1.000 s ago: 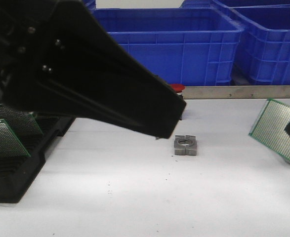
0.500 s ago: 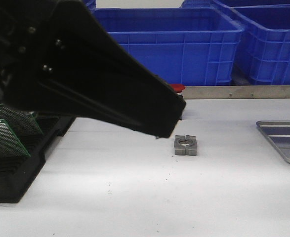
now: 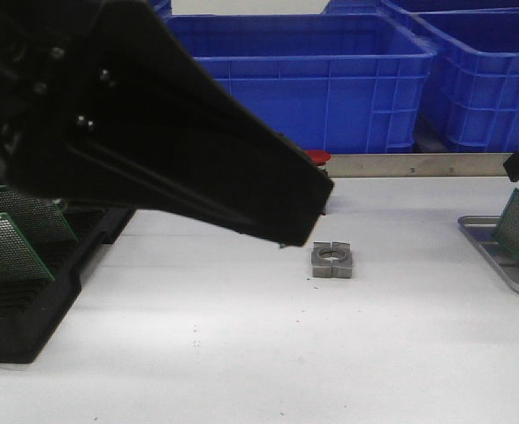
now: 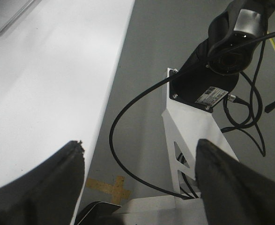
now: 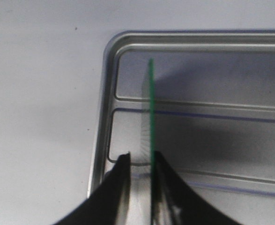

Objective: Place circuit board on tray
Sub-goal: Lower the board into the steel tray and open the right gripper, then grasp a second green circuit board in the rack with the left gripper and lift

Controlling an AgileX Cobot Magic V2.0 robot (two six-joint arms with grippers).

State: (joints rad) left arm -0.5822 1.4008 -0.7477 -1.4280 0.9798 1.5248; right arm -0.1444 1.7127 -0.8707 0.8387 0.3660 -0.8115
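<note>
White table; green perforated circuit board (image 3: pixel 517 237) over tray (image 5: pixel 174 42).

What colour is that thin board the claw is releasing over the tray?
Green; the circuit board shows best, edge-on, in the right wrist view.

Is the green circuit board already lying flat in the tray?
No, the circuit board stands on edge above the tray, being released by the right gripper.

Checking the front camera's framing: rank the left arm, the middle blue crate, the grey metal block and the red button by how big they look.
1. left arm, inflated by nearness
2. blue crate
3. metal block
4. red button, partly hidden
</note>
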